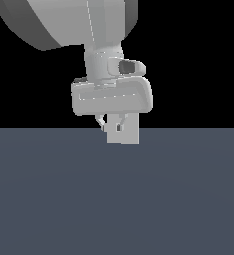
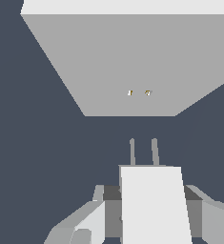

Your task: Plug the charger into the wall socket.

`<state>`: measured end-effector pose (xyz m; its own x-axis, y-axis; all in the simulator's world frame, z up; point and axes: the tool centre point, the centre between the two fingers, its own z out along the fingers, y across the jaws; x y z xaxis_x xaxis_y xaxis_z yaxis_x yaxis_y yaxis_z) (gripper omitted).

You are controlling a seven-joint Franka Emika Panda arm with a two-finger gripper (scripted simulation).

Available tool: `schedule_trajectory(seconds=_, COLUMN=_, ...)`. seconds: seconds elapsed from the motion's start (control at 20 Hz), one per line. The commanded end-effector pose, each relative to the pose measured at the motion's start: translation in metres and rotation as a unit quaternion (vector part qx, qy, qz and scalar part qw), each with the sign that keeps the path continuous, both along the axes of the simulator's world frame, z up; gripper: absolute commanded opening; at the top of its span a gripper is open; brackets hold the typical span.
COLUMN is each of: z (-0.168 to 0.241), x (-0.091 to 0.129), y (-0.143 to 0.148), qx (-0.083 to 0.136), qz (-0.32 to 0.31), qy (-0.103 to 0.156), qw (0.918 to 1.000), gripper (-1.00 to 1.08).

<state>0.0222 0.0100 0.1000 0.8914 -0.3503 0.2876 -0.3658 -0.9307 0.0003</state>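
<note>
In the wrist view my gripper [image 2: 151, 193] is shut on the charger [image 2: 154, 209], an off-white block held between the two fingers [image 2: 96, 212]. Two thin grey prongs [image 2: 143, 151] stick out of its front. They point at the wall socket [image 2: 127, 57], a light-grey square plate with two tiny orange dots [image 2: 138, 93]. A gap separates the prongs from the plate, and they are roughly in line with the dots. In the exterior view the gripper [image 1: 113, 127] hangs in front of the socket plate [image 1: 131, 135]. The charger is mostly hidden between the fingers there.
The dark blue-grey floor [image 1: 116, 199] spreads across the lower half of the exterior view. The arm's wide grey hand [image 1: 111, 97] and upper links [image 1: 68, 20] fill the top of that view. Nothing else shows.
</note>
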Motion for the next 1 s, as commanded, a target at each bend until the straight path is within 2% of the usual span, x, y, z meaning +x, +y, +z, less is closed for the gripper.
schedule_trajectory(seconds=0.0, z=0.0, x=0.002, y=-0.001, qx=0.0, qz=0.0, qy=0.0, qw=1.0, gripper=-1.0)
schedule_trajectory(seconds=0.6, z=0.0, x=0.038, y=-0.016, qx=0.001, qz=0.0, qy=0.0, qw=1.0, gripper=-1.0)
schedule_trajectory(seconds=0.95, z=0.0, x=0.046, y=-0.019, qx=0.0, qz=0.0, qy=0.0, qw=1.0, gripper=-1.0)
